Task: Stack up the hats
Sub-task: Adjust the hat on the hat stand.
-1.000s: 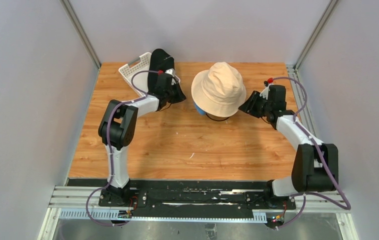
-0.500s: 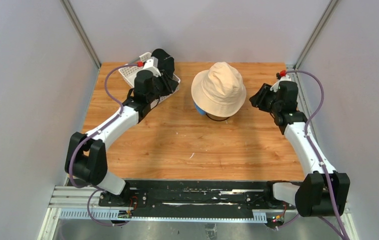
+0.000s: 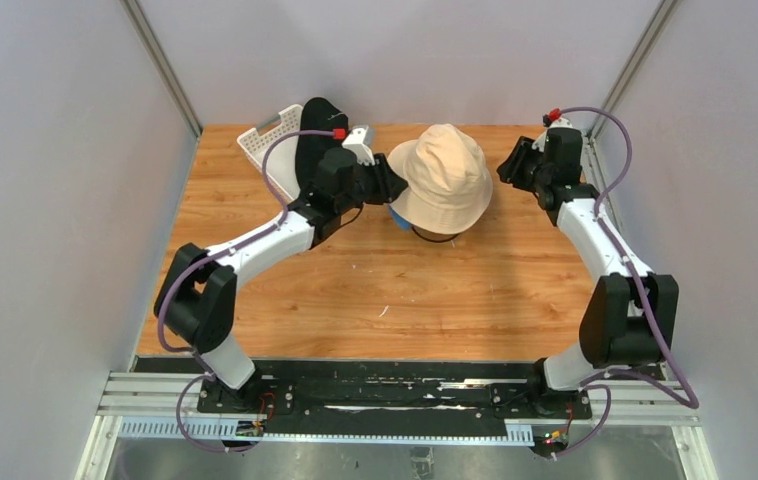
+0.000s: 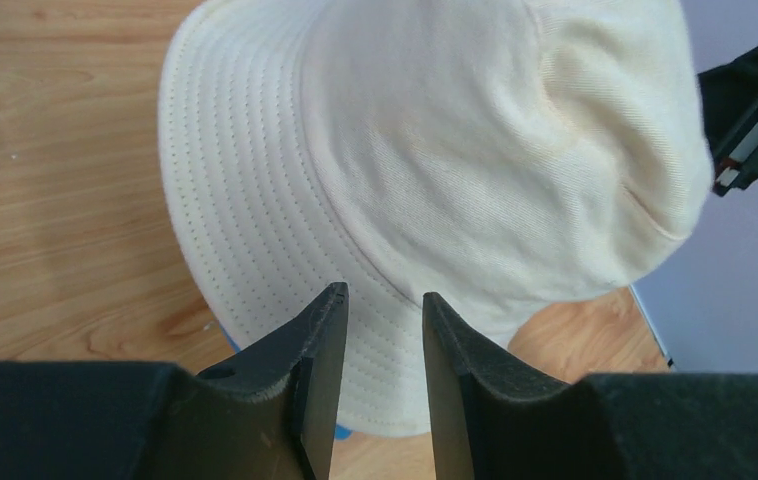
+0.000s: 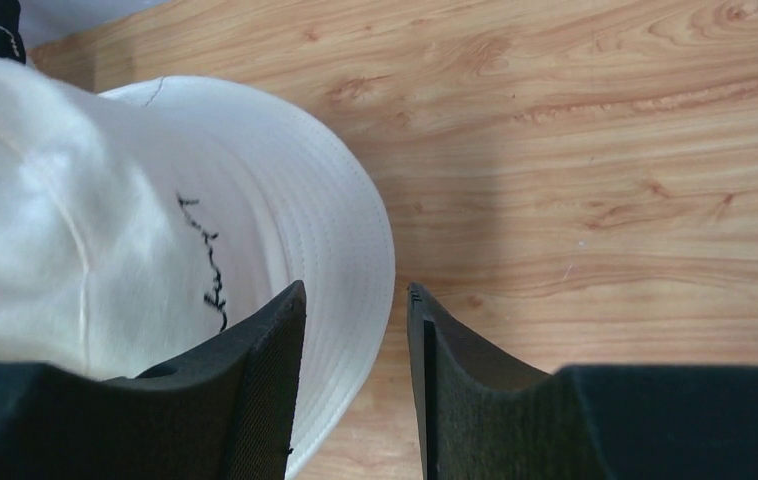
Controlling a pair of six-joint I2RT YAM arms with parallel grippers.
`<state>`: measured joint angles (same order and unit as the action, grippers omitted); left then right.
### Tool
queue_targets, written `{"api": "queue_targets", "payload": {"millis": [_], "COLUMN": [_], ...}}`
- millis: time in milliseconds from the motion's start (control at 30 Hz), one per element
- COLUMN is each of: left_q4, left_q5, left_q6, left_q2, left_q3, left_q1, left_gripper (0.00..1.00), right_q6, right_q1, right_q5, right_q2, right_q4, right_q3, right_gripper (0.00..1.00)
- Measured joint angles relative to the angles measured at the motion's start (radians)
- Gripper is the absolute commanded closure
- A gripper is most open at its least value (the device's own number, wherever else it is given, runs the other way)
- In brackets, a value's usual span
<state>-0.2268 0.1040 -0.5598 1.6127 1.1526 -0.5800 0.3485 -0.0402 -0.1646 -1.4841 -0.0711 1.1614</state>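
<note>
Soft cloth on smooth wood, seen past my dull black jaws.

The beige hat (image 3: 442,175) is matt woven cloth: a fine twill on the crown, close rows of stitching ribbing the brim, and a line of black embroidery thread on its right side. The tabletop (image 3: 375,290) is wood-grain board, smooth with a low sheen and a few pale scuffs on the near part. My jaws on both sides look like matt black plastic, faintly grainy. Far left, the basket (image 3: 265,140) is white lattice plastic with a slight gloss. The black hat (image 3: 320,120) at it is flat, lightless fabric.
</note>
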Motion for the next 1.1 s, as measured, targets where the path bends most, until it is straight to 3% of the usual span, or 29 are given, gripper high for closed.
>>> {"api": "queue_targets", "payload": {"millis": [467, 967, 1100], "left_q4": [0.005, 0.128, 0.161], "left_q5": [-0.012, -0.050, -0.079], "left_q6": [0.038, 0.097, 0.101], "left_q2": [0.198, 0.350, 0.344], "left_q3": [0.147, 0.366, 0.353], "left_q1": [-0.006, 0.071, 0.090], "left_gripper": [0.62, 0.62, 0.62], "right_q6": [-0.025, -0.023, -0.027], "right_q1": [-0.091, -0.169, -0.159], "right_q5": [0.029, 0.014, 0.042], "right_q2": [-0.072, 0.132, 0.185], "right_q4": [0.037, 0.031, -0.001], "right_q3": [0.048, -0.088, -0.100], "right_gripper": [0.59, 0.58, 0.58]}}
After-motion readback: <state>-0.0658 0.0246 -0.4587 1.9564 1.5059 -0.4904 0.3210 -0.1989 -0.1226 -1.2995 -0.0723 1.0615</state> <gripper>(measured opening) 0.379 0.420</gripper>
